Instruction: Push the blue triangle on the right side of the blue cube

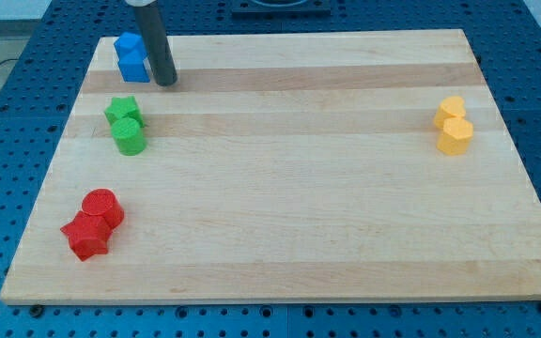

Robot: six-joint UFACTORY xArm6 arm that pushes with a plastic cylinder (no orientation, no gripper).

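While blue blocks touch: two blue blocks (131, 56), shapes unclear.
Tip: my tip (165, 83) just right of them.
Pincer: none fitted; state cannot be told.
Progress: unconfirmed; judged not near done.

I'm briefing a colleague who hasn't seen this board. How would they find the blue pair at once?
Start at the wooden board's corner at the view's top left. Two blue blocks sit there touching, above the green pair. They are the only blue pieces, and my tip stands just to their right.

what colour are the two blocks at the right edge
Yellow blocks, seen in the camera view.
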